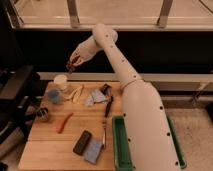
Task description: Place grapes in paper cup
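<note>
The grapes (72,64) are a small dark red bunch hanging in the air, with my gripper (75,60) shut on them at the end of the white arm. They hang above and slightly right of the paper cup (61,81), a small white cup standing upright at the table's back left. There is a clear gap of air between the grapes and the cup's rim.
A blue cup (54,96) and a small dark jar (43,114) stand left of centre, with an orange carrot (64,122) in front. A banana peel (77,92), crumpled wrapper (95,97), fork (104,135), black phone (82,142), blue sponge (93,150) and green tray (119,145) lie around.
</note>
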`<state>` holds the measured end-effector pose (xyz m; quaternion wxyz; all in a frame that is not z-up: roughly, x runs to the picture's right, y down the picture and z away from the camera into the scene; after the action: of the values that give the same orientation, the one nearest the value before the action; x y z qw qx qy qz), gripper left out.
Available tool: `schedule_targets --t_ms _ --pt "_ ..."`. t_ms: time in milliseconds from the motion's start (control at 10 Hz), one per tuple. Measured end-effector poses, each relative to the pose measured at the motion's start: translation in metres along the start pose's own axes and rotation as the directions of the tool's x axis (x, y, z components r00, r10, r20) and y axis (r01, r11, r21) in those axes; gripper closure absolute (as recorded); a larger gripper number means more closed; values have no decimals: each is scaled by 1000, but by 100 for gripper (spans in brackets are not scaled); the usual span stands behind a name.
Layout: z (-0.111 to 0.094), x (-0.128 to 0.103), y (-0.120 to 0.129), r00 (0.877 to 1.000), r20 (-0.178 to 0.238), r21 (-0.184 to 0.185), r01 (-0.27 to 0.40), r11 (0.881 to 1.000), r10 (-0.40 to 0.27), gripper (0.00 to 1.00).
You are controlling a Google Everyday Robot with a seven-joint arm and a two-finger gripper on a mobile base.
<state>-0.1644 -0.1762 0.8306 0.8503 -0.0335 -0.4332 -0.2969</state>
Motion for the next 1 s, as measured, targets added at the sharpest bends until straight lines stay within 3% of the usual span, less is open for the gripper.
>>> schedule_targets --t_ms 300,600,1000 --pt "20 -6 -11 998 23 0 50 999 -50 81" --pt "42 -18 -14 991 22 2 130 992 -130 81" --pt "48 -26 -14 986 22 -11 166 986 -166 81"
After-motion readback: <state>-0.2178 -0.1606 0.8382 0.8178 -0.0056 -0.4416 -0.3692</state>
